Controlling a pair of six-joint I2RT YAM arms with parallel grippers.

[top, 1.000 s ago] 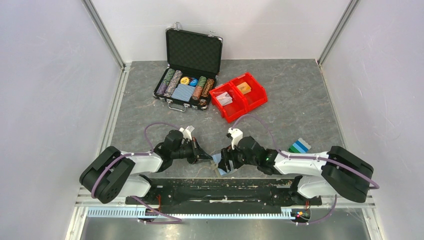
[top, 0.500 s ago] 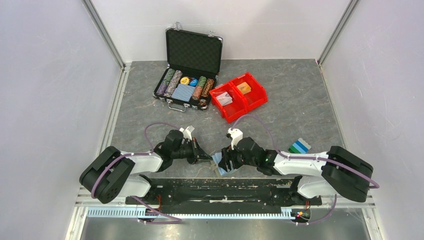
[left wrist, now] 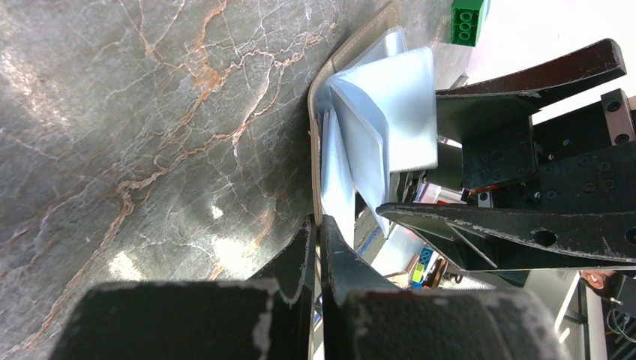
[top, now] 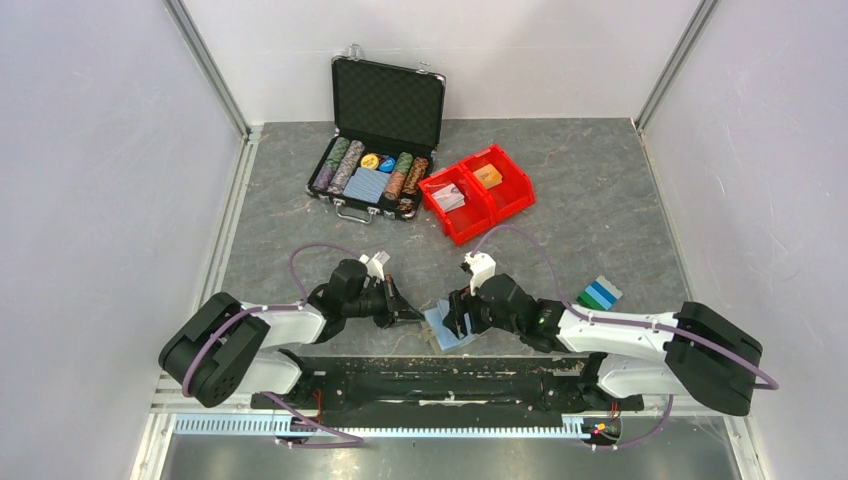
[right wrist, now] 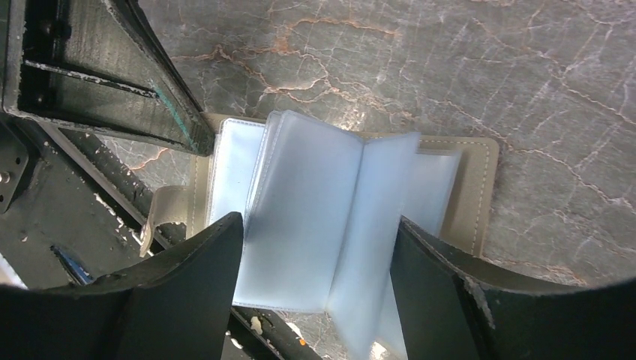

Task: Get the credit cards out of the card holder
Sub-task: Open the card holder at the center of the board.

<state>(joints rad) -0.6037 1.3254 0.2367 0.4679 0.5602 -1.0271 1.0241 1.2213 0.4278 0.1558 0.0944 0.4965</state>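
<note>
Right wrist view: card holder [right wrist: 315,187] lies open on the table [right wrist: 525,90], its clear sleeves fanned up between the spread jaws of the right gripper [right wrist: 319,225]; no card visible in them. Jaws of the left gripper [left wrist: 319,225] are pressed together on the card holder's cover edge, so the right arm looks placed to extract.

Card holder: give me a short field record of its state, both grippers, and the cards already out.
card holder: lying open on the table, between the grippers
sleeves: clear, fanned up; no card visible in those shown
left gripper: shut on the holder's cover edge
right gripper: open, jaws either side of the sleeves
credit cards: none seen out on the table
</note>
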